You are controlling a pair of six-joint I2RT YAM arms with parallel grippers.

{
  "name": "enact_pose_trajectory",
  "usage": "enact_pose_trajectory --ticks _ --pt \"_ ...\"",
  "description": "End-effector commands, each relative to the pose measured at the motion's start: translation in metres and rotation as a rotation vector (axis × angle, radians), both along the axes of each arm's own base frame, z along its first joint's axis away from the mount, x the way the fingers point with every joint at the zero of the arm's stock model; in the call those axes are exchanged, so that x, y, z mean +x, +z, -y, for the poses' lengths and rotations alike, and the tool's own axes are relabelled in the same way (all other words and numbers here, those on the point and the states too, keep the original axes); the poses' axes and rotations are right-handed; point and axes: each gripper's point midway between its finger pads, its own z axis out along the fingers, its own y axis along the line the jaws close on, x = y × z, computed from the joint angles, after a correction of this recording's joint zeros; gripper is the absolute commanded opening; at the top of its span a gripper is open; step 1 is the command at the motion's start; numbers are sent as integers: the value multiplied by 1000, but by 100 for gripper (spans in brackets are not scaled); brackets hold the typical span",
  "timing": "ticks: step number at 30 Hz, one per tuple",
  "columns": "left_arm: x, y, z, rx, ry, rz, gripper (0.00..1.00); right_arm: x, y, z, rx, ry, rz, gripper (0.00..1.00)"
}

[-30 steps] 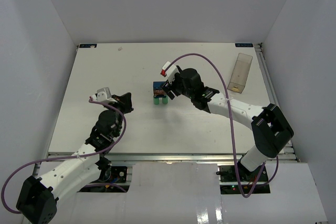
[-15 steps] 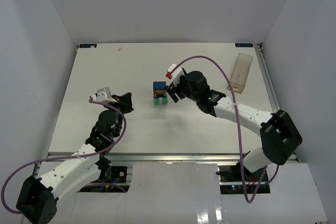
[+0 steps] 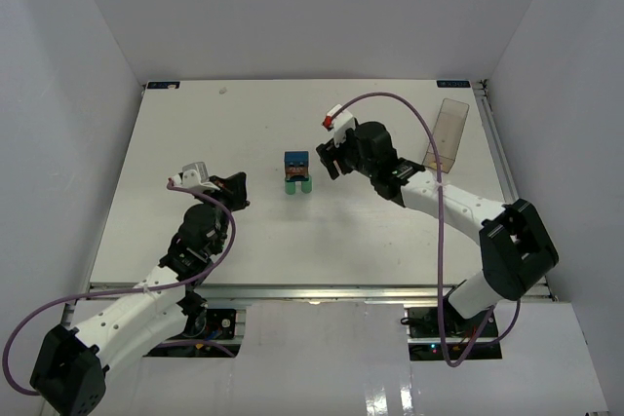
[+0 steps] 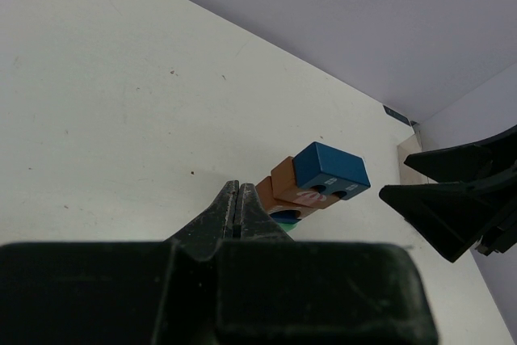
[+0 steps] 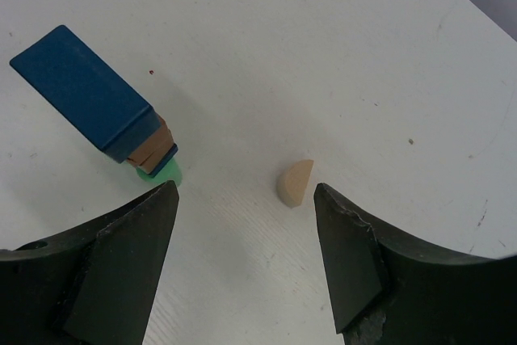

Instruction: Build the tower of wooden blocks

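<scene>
The tower [image 3: 297,173] stood near the middle of the table [image 3: 195,133], with the tan piece [image 5: 295,183] beside it. The right gripper [image 5: 246,191] hung over the piece, jaws apart. The left gripper [image 4: 235,199] was pinched together, empty. A skewed grab might squirt the rounded piece into the tower.

Robot lab test cell: white table [image 3: 195,143] walled by plain white panels [image 3: 58,94], 2 cabled arms [image 3: 136,304] bolted at its edge.

Blue block [image 5: 81,93], tan piece [image 5: 295,183]
</scene>
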Motion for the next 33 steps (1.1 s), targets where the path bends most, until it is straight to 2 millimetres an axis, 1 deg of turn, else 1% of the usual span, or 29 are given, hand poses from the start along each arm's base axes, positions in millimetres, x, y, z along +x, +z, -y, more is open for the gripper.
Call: enact_pose_trajectory --ticks 1,6,10,14,17,26,33 --pt "1 2 5 -1 -21 8 0 14 18 -19 50 12 -3 74" --pt "2 1 6 1 -21 5 0 18 16 -25 56 19 -21 74" --pt "2 1 6 2 -22 5 0 20 11 -27 51 17 -35 74" --pt "2 1 6 4 -23 4 0 21 10 -29 50 18 -38 74" --pt "2 1 6 3 -21 5 0 19 11 -34 62 47 -46 74" --pt "2 1 6 3 -21 6 0 19 15 -37 73 55 -49 73" --pt "1 2 6 2 -24 6 0 20 14 -37 67 50 -56 73"
